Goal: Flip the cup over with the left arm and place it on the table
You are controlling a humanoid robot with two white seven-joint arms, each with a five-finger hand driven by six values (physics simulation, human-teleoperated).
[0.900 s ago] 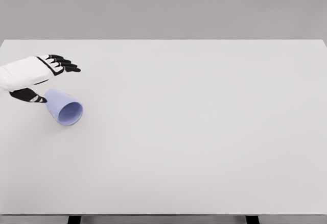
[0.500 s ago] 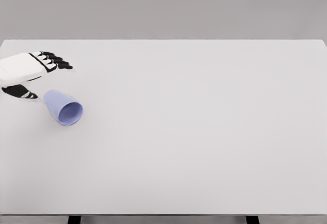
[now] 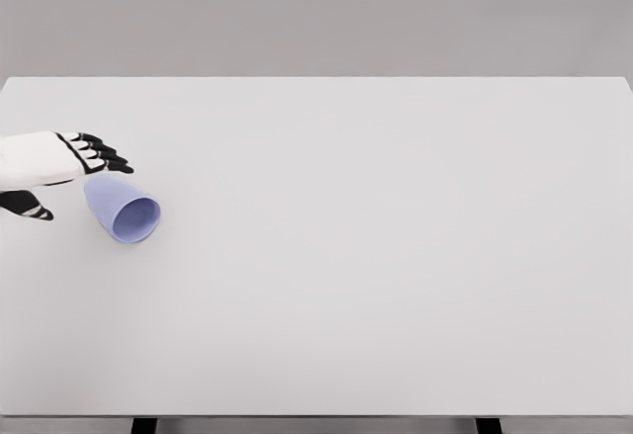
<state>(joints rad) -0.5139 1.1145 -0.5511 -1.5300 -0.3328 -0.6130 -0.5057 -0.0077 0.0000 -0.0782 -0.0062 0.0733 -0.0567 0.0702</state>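
Observation:
A pale blue cup [image 3: 123,210] lies on its side at the left of the white table [image 3: 376,246], its open mouth turned toward the front right. My left hand [image 3: 84,182] comes in from the left edge and hovers just behind and to the left of the cup's closed end. Its black fingers [image 3: 107,156] stretch out over the back of the cup and the thumb [image 3: 30,208] hangs lower at the left, apart from the cup. The hand is open and holds nothing. The right arm is out of view.
The table's far edge runs across the top and its front edge along the bottom. Two dark table legs [image 3: 144,424] show beneath the front edge. Nothing else stands on the surface.
My left hand has dropped lower and drawn back toward the left edge, its fingers coming down close to the cup's closed end. The cup has not moved.

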